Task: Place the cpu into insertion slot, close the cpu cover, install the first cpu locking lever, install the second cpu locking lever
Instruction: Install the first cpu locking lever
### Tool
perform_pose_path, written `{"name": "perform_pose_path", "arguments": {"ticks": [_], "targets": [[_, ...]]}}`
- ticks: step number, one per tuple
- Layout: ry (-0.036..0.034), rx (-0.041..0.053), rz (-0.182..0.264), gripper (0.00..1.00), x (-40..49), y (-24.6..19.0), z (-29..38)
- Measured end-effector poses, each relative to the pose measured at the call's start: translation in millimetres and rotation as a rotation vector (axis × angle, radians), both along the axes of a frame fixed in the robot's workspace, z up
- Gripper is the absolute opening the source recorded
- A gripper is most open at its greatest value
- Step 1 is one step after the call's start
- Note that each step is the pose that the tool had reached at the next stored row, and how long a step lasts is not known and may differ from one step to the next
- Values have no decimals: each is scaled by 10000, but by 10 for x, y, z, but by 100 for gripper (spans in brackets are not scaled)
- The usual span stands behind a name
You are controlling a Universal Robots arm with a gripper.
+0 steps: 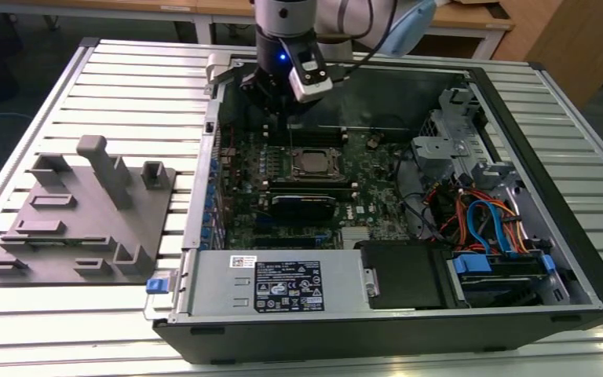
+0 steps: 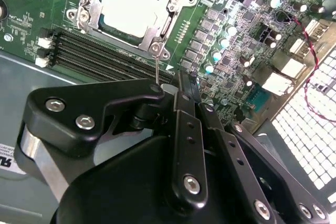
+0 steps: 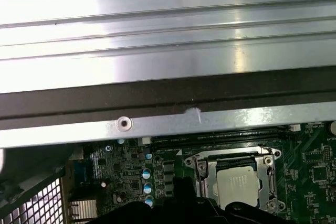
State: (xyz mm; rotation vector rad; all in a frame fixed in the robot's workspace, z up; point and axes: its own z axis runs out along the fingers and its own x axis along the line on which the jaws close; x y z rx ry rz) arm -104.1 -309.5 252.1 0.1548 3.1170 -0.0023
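The cpu (image 2: 131, 3) lies with its silver top up in the insertion slot (image 1: 310, 163) on the green motherboard (image 1: 241, 212). The cpu cover (image 2: 159, 31) is folded down around it, seen in both wrist views (image 3: 201, 174). At one corner of the socket a thin wire locking lever (image 2: 157, 66) stands upright. Its upper end runs into the fingertips of my black gripper (image 2: 169, 88), which looks shut on it. In the exterior view my gripper (image 1: 282, 108) hangs just beyond the socket, inside the open computer case.
Long black memory slots (image 2: 100, 51) run beside the socket. The case's metal wall (image 3: 157, 124) rises close behind the gripper. A power supply (image 1: 280, 287) and a drive cage with coloured cables (image 1: 490, 228) fill the near side. A grey fixture (image 1: 82, 212) sits on the exterior view's left.
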Motion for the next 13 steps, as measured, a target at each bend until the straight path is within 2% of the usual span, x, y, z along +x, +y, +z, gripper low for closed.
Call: {"name": "perform_pose_path", "arguments": {"ticks": [5,9,13], "targets": [[-11,1,99,10,0,18,11],[-11,1,376,10,0,25,11],[-11,1,411,10,4,47,12]]}}
